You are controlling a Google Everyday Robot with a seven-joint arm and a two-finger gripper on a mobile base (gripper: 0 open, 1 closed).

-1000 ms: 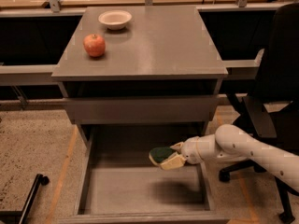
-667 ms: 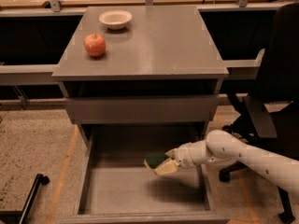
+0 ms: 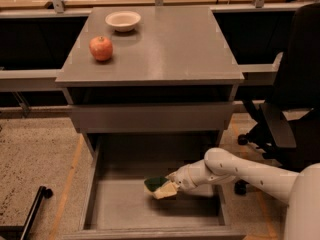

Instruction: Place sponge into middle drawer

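The sponge [image 3: 159, 187], pale yellow foam with a dark green layer on top, is at my gripper [image 3: 167, 186] inside the open middle drawer [image 3: 107, 206]. The gripper is opening to let go of the sponge, just above the drawer's flat grey floor near its middle. My white arm [image 3: 240, 171] reaches in from the right, over the drawer's right wall. The drawer is pulled out wide below a shut drawer front [image 3: 150, 116].
A red apple [image 3: 101, 48] and a white bowl [image 3: 123, 20] sit on the grey cabinet top [image 3: 170, 44]. A black office chair [image 3: 295, 104] stands at the right. A dark wheeled leg [image 3: 35, 206] lies on the floor at the left.
The gripper with the sponge has moved down and to the left, deeper into the drawer and closer to its floor.
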